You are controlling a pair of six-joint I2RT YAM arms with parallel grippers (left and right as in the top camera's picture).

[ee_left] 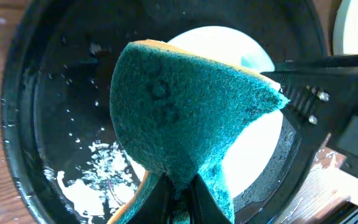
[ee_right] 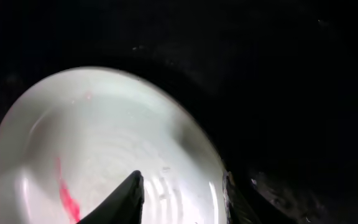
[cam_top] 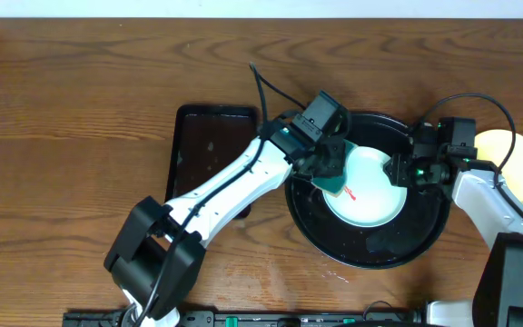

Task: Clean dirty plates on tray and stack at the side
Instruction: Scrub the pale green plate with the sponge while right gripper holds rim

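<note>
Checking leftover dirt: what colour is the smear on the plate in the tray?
Red smear, clearest in the right wrist view.

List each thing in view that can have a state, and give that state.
black tray, wet, holding one plate
mint plate, in the tray, red smear left
yellow plate, on the table beside the tray, no smear seen
left gripper, shut on sponge
sponge, held over the mint plate
right gripper, astride the mint plate's rim, grip unclear
</note>
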